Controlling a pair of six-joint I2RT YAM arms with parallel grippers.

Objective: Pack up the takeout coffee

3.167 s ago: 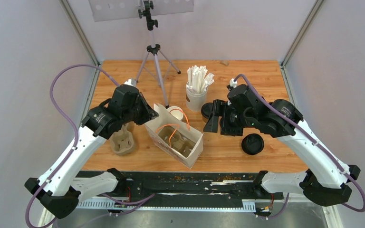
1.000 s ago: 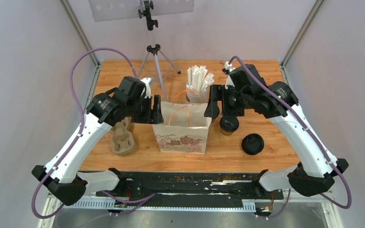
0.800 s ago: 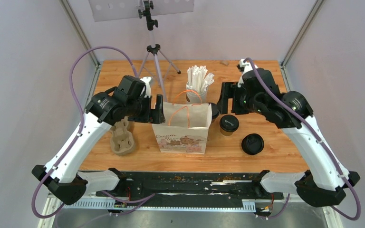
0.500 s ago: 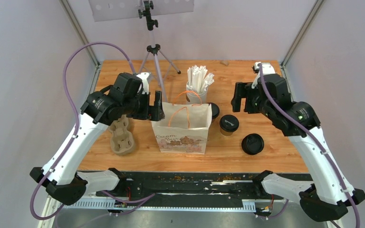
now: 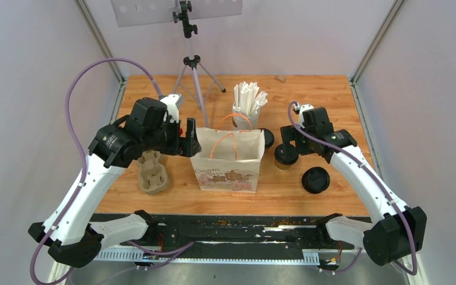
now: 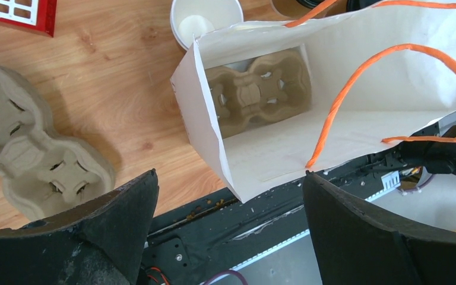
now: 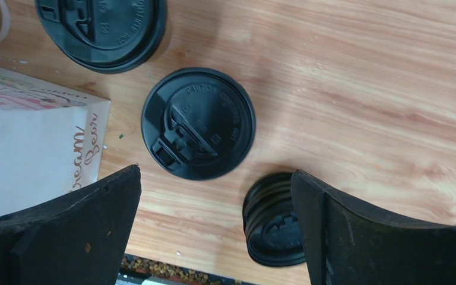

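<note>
Standing upright now, the bag (image 5: 228,160) has been set on its base, where it lay tipped over seconds ago, and both grippers have been taken off its sides. The left gripper (image 6: 228,178) is held wide beside the open mouth, through which a carrier (image 6: 258,92) is seen on the bottom. The right gripper (image 7: 215,172) has been swung back over a lidded cup (image 7: 199,123) standing just right of the bag. Its jaws are spread wide above the lid, with nothing gripped. Whether its fingers are down at cup level cannot be told; probably not. A second cup (image 7: 101,29) stands close by. Bag preparation is judged finished, and the cup grasp appears next.
</note>
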